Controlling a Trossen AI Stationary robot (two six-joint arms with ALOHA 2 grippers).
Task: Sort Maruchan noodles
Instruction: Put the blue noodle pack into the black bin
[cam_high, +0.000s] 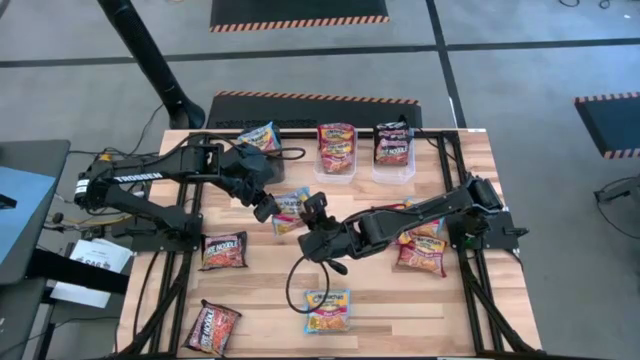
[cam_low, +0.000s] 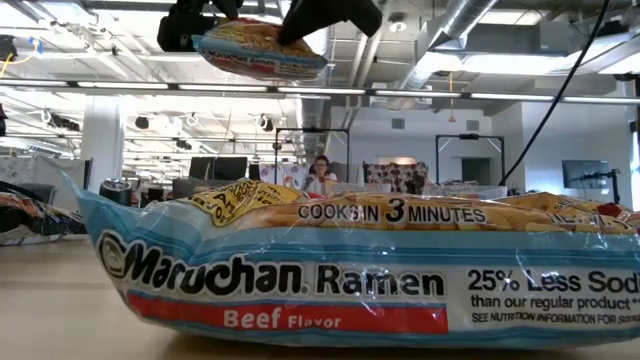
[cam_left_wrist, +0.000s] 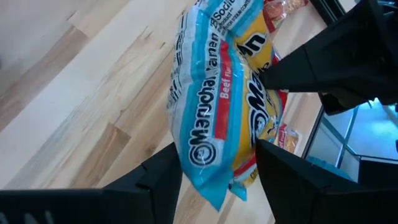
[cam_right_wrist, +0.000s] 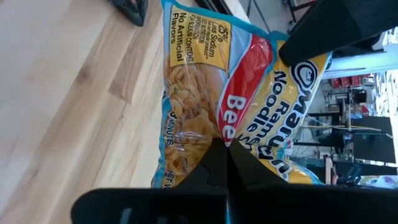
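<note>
A light blue and yellow Maruchan packet (cam_high: 290, 210) hangs in the air over the middle of the table, and both grippers have it. My left gripper (cam_high: 268, 208) comes from the left and my right gripper (cam_high: 312, 212) from the right. In the low view the packet (cam_low: 260, 50) shows high up, clear of the table. Another light blue packet (cam_high: 326, 310) lies flat near the front edge. Two black and red ones (cam_high: 224, 250) (cam_high: 212, 325) lie at the left. My left gripper has one end of the packet (cam_left_wrist: 211, 180) between its two partly spread fingers (cam_left_wrist: 158, 180), one on either side of the packet's thick body. The packet reaches away from the fingers, lifted clear of the table. My right gripper pinches the packet's side edge by the red band (cam_right_wrist: 225, 127) between its two shut fingers (cam_right_wrist: 214, 165), near the other end of the packet. It comes from the table's right side, slanting down. The packet is clear of the table.
Two clear bins (cam_high: 336, 172) (cam_high: 393, 170) at the far edge hold packets, one red and orange ones, the other a black and red one. A light blue packet (cam_high: 260, 137) lies at the far left. More red and orange packets (cam_high: 420, 255) lie under my right arm. A cable (cam_high: 292, 285) loops over the table.
</note>
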